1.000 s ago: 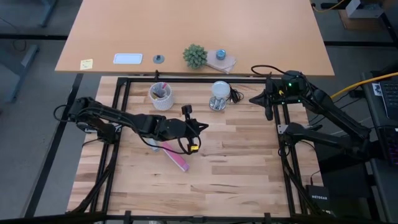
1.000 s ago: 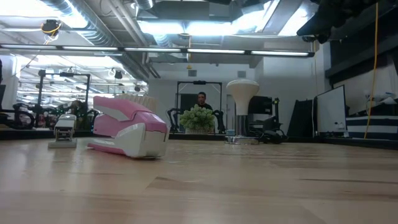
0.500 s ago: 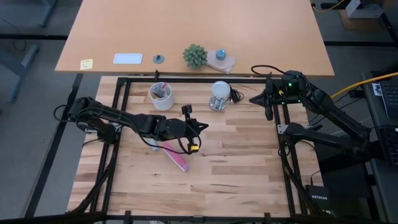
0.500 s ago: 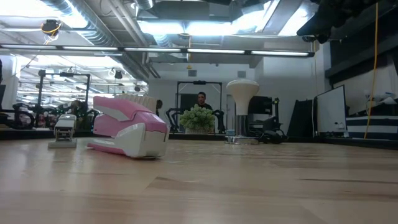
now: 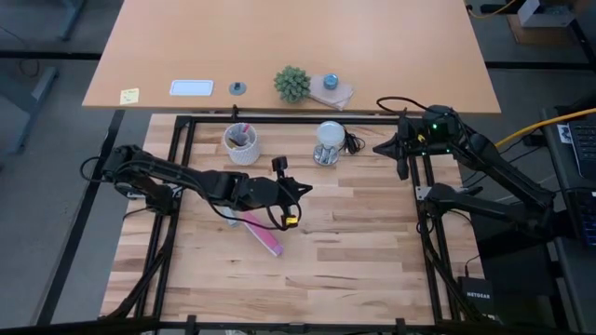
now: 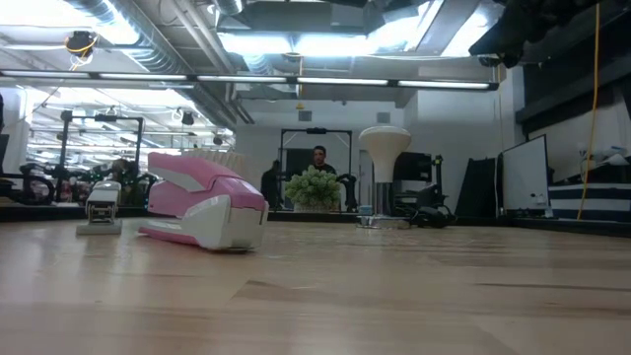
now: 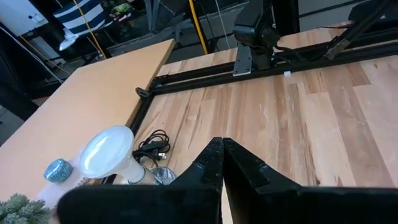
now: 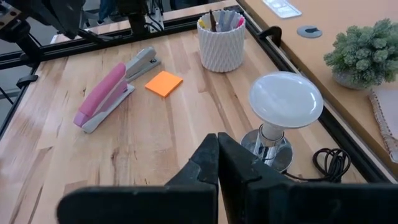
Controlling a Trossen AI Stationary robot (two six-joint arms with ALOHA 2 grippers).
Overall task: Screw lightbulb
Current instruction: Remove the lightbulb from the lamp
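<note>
One lightbulb (image 8: 285, 98) is seen, seated in one metal socket (image 8: 267, 150) with one black cord (image 8: 328, 163). One white cup (image 8: 221, 41) of pens, two staplers, one pink (image 8: 102, 96) and one grey (image 8: 142, 63), and one orange sticky-note pad (image 8: 164, 83) are counted on the table. Two arms are present, each with one gripper: left (image 7: 220, 163), right (image 8: 217, 155). One potted plant (image 5: 291, 84) is seen beyond.

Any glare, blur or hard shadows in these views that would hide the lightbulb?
High view: even light, the lightbulb reads as a bright white disc, detail washed out. Low view: ceiling lights glare, foreground tabletop soft. Right wrist view: bulb sharp, own claw dark. Left wrist view: bulb slightly soft.
</note>
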